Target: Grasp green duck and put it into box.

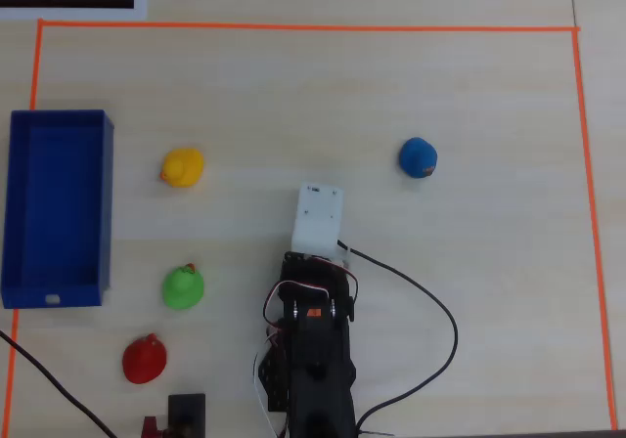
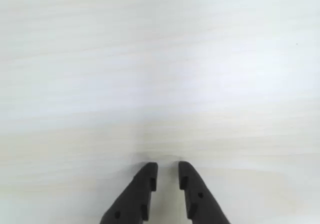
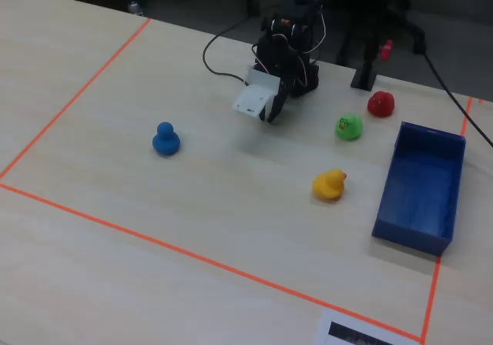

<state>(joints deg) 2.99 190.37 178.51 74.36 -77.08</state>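
The green duck (image 1: pixel 183 287) sits on the table, left of the arm in the overhead view, between the yellow and red ducks; it also shows in the fixed view (image 3: pixel 349 126). The blue box (image 1: pixel 106 203) lies empty at the left edge, and in the fixed view (image 3: pixel 420 233) at the right. My gripper (image 2: pixel 168 166) hangs over bare table near the arm's base, its jaws almost together with a narrow gap and nothing between them. In the overhead view the white wrist housing (image 1: pixel 318 218) hides it. No duck shows in the wrist view.
A yellow duck (image 1: pixel 182 167) sits above the green one, a red duck (image 1: pixel 144 359) below it, and a blue duck (image 1: pixel 418 157) at the right. Orange tape (image 1: pixel 293 27) frames the work area. Black cables (image 1: pixel 445 326) loop beside the arm's base.
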